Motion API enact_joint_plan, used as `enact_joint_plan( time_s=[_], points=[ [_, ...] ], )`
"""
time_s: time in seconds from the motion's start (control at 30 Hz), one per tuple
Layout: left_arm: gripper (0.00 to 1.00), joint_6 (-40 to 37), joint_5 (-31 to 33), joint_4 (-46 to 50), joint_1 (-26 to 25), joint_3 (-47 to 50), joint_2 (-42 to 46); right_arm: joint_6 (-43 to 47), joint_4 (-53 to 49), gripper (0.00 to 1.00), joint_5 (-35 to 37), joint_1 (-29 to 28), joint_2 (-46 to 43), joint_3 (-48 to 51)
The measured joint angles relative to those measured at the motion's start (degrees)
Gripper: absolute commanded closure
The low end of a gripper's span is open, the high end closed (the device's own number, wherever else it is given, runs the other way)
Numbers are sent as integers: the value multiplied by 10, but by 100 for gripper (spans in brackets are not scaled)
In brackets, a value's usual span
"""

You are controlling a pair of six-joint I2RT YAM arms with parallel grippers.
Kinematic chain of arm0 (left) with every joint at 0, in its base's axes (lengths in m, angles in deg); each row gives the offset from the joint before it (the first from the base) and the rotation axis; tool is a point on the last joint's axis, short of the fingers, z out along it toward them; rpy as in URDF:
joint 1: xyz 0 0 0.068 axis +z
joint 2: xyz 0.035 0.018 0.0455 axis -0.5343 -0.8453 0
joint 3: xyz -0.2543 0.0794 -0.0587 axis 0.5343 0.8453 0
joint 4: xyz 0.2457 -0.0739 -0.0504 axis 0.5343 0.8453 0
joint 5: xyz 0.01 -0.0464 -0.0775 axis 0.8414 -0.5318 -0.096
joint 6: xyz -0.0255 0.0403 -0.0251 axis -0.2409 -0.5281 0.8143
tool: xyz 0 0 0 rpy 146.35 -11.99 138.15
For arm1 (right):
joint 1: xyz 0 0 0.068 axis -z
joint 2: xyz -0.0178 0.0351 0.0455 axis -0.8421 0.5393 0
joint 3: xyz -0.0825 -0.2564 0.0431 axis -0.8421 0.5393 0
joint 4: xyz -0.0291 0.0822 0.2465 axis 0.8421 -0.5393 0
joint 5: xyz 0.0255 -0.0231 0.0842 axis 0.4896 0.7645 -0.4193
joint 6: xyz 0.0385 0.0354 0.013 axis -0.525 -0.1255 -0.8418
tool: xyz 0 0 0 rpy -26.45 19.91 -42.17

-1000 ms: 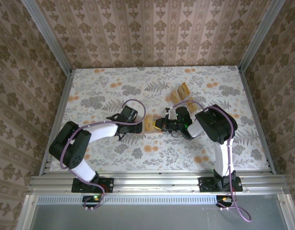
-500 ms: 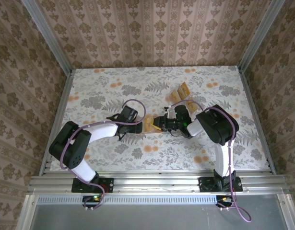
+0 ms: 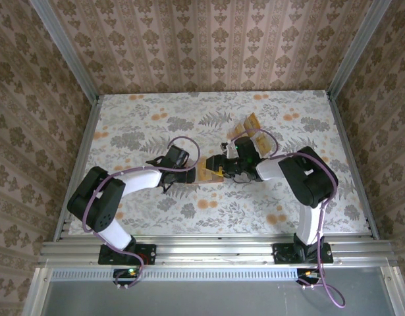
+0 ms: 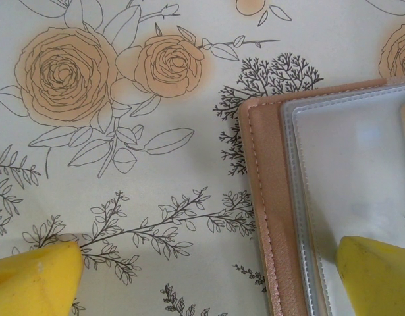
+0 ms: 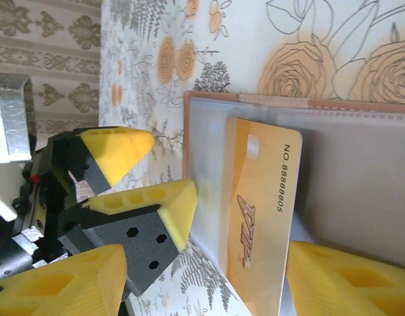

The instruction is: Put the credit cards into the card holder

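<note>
At mid-depth on the floral desk, found the card holder lying open and flat, greyish clear-sleeved inner face up, pink stitched border showing. Found left tool set in from the left, fingers wide apart, clamped on nothing: one yellow fingertip down on the holder's inner face, the other over bare desk just beside the holder's edge. Found right tool set in from the right, fingers also apart, gripping nothing. Noted one credit card, golden-orange, lying lengthwise on the holder's inner face between the right tool's fingertips, touched by neither as far as can be seen; cannot tell whether tucked under the clear sleeve or resting on top. Farther back and to the right, noted two more credit cards standing tilted side by side, well apart from the holder; support beneath too small to make out. Beyond, noted patterned walls closing the desk on three sides.
</note>
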Motion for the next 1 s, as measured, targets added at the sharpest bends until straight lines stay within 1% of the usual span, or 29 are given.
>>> enact_joint_plan(
  time_s=[0.27, 0.37, 0.43, 0.57, 0.6, 0.67, 0.8, 1.0],
  points=[
    [0, 0, -1, -2, 0, 0, 0, 41, -96, 34, 27, 0, -19, -22],
    [0, 0, -2, -3, 0, 0, 0, 59, -135, 41, 42, 0, -25, -31],
    [0, 0, -2, -3, 0, 0, 0, 70, -161, 53, 52, 0, -27, -38],
    [0, 0, -3, -7, 0, 4, 2, 98, -213, 85, 78, 0, -27, -56],
    [0, 0, -3, -9, 0, 5, 2, 104, -226, 91, 87, -1, -27, -62],
    [0, 0, -4, -11, 0, 7, 4, 116, -252, 98, 102, -4, -26, -74],
    [0, 0, -5, -14, 0, 10, 5, 134, -292, 100, 128, -12, -24, -98],
    [0, 0, -6, -17, 0, 11, 5, 151, -327, 100, 146, -24, -4, -128]
  ],
)
